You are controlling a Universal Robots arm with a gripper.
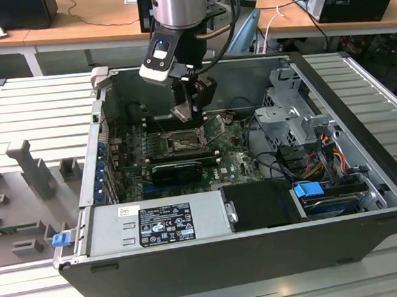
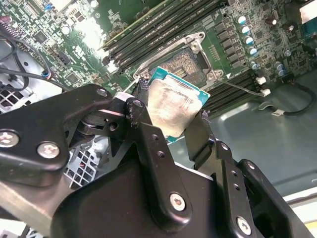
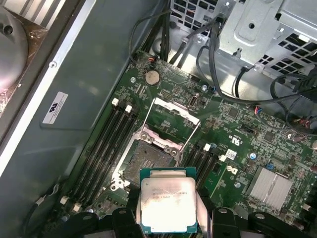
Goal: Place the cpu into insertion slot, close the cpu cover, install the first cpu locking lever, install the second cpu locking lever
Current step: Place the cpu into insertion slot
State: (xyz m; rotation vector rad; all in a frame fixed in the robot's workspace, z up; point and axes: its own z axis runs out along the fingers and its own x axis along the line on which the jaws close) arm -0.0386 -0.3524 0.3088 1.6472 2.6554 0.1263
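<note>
One hand (image 3: 168, 218) is clamped on the one cpu (image 3: 168, 203). Its two fingers (image 3: 204, 210) press on opposite edges, and the silver top is turned to the first wrist view. The chip hangs above the single insertion slot (image 3: 147, 163), not touching it. The one cpu cover (image 3: 173, 106) stands swung open at the slot's far edge. Two banks of memory slots (image 3: 106, 144) flank the socket. Some cables (image 3: 218, 54) lie well apart from it, beside the drive cage (image 3: 262, 29).

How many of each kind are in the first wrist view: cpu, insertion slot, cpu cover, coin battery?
cpu: 1
insertion slot: 1
cpu cover: 1
coin battery: 1
Total: 4
</note>
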